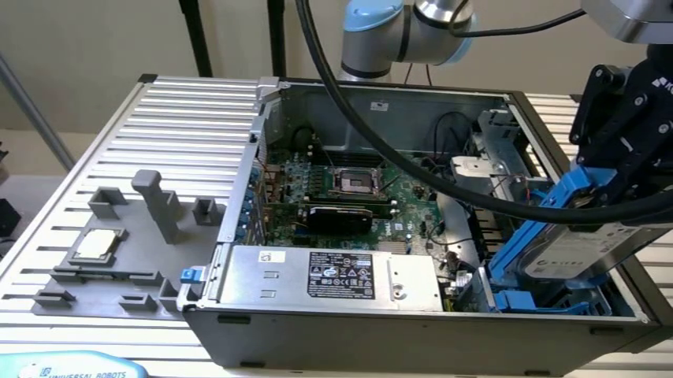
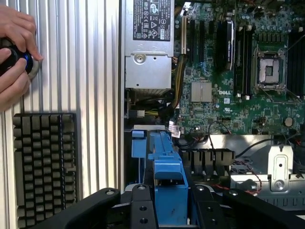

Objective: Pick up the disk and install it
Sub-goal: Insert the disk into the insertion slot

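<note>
Over the open PC case (image 1: 421, 323), at 4 o'clock in the exterior view: I've got the disk (image 1: 581, 250), with my jaws clamped on its blue carrier (image 1: 573, 193) from above.

Pick-up is done, so the step in hand is install. It isn't seated yet.

- Disk hangs tilted with the label side out. Low end points down at the blue drive bay rails (image 1: 518, 299), high end is up by my wrist.
- Can't tell whether the low end touches the rails.
- Power supply (image 1: 315, 272) is at 6 o'clock of the case, just beside the bay. Motherboard (image 1: 347, 197) is mid-case.
- Wrist view: the carrier (image 2: 167, 174) sits between the jaws, roughly in line with the blue bay slot (image 2: 138, 143) beyond it.
- A person's hand (image 2: 16, 52) is on a control knob on the bench (image 2: 95, 71), near a keyboard (image 2: 45, 167). It's well apart from me.

My read on what seating needs:
- Take out the tilt so the carrier is square to the rails.
- Keep clear of the thick black cable (image 1: 494, 201) draped near the bay and the thin red wires (image 2: 248, 179) beside it.
- Push slowly and straight. A skewed carrier would likely jam.
</note>
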